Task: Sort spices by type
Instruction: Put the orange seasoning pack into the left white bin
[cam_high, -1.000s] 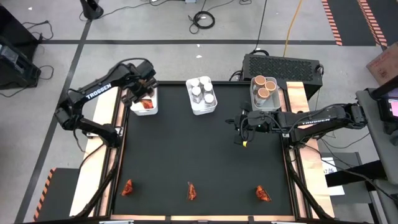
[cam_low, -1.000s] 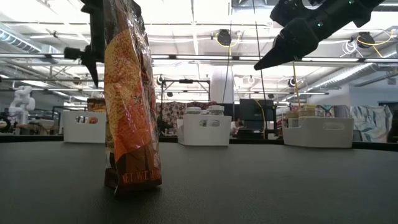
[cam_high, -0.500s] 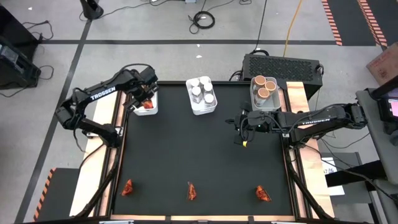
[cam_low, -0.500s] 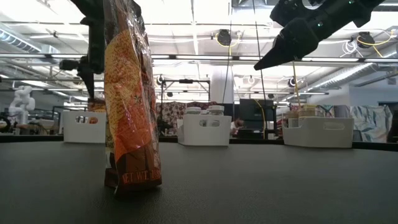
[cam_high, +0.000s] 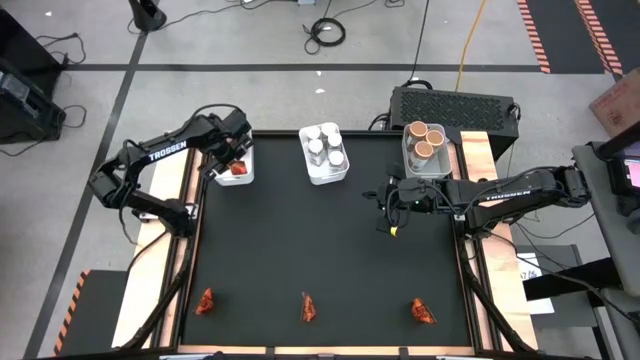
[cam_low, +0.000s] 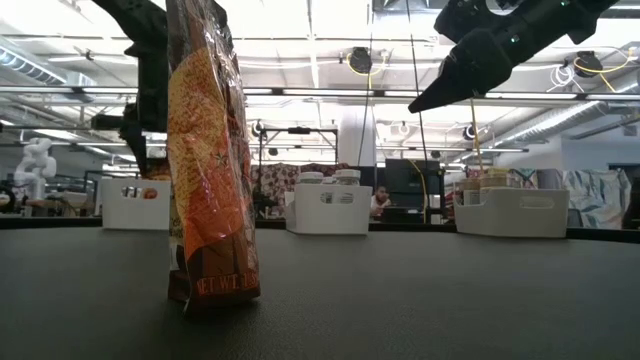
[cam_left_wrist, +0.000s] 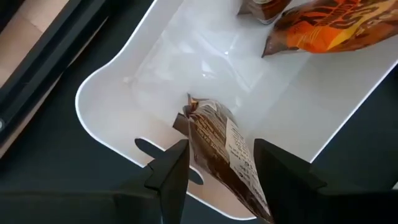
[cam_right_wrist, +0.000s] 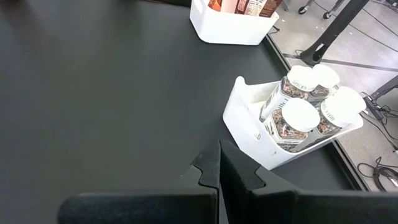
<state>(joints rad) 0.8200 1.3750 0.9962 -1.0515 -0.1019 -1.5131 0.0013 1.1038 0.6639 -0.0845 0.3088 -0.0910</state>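
My left gripper hangs over the left white bin at the table's far left and is shut on a red-orange sachet. Another sachet lies inside that bin. Three more sachets stand along the near edge; the low view shows one upright. Clear white-lidded jars fill the middle bin, and tan-topped tubs sit in the right bin. My right gripper is shut, hovering near the tub bin. My left gripper pinches the sachet between its two fingers, which come from above and point down. The sachet's brown crimped end sticks out past the fingertips, down into the white bin. Whether that end touches the bin floor, I cannot tell.
The three white bins stand in a row along the far edge. Open black mat lies between the bins and the near row of sachets. A black box sits beyond the far right corner.
My left gripper has come down toward the left bin and shifted slightly toward the near edge, carrying the sachet down into the bin. My right arm has kept still.
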